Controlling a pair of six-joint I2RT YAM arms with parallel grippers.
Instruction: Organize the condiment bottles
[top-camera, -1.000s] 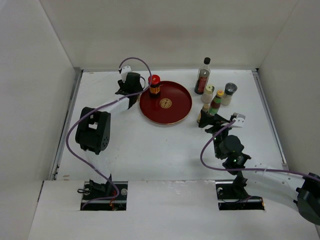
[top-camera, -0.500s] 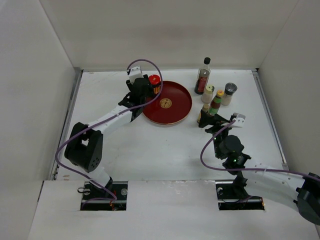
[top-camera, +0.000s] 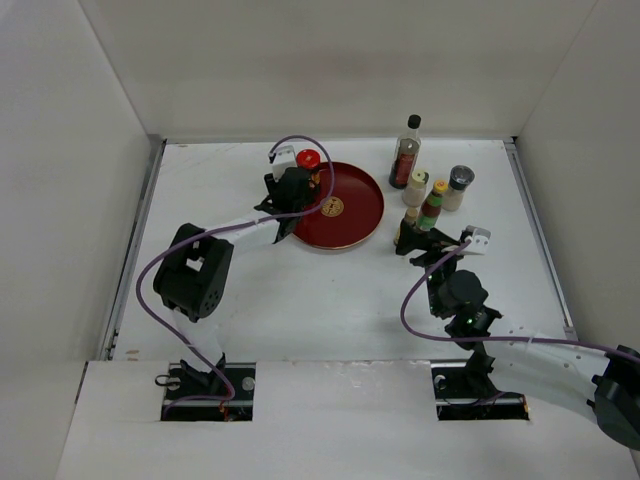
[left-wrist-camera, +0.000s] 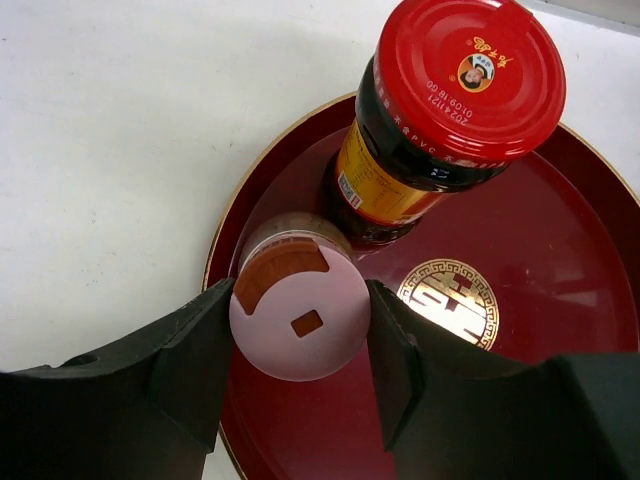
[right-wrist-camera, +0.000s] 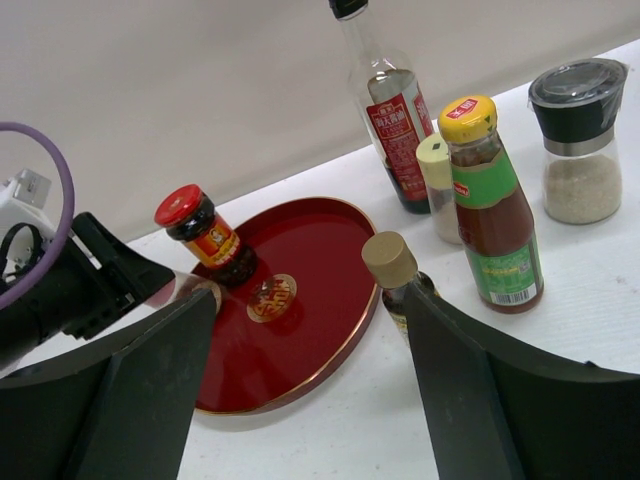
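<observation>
While the pink-capped bottle (left-wrist-camera: 300, 322) is pinched tight between the left jaws, it sits just inside the left rim of the red plate (left-wrist-camera: 560, 300). Whether it is standing or lifted, I can't tell from here. Right beside it, nearly touching, the red-capped jar (left-wrist-camera: 465, 75) stands on the plate, nearer the far rim than the gold emblem (left-wrist-camera: 455, 300) at the centre. From above, the left arm (top-camera: 240, 228) reaches across the counter (top-camera: 300, 290) to the plate's left edge.

Over on the right, five more stand in a cluster just beside the plate. The tall black-capped bottle (right-wrist-camera: 385, 95) is at the back and the grey-capped grinder (right-wrist-camera: 578, 140) is farthest right. The pale-capped shaker (right-wrist-camera: 437, 185) and the yellow-capped sauce bottle (right-wrist-camera: 490, 215) are side by side in the middle, with the tan-capped bottle (right-wrist-camera: 392, 265) nearest. The right jaws are spread wide, gripping nothing, well above the counter, and that tan-capped bottle is just ahead, framed between them.
</observation>
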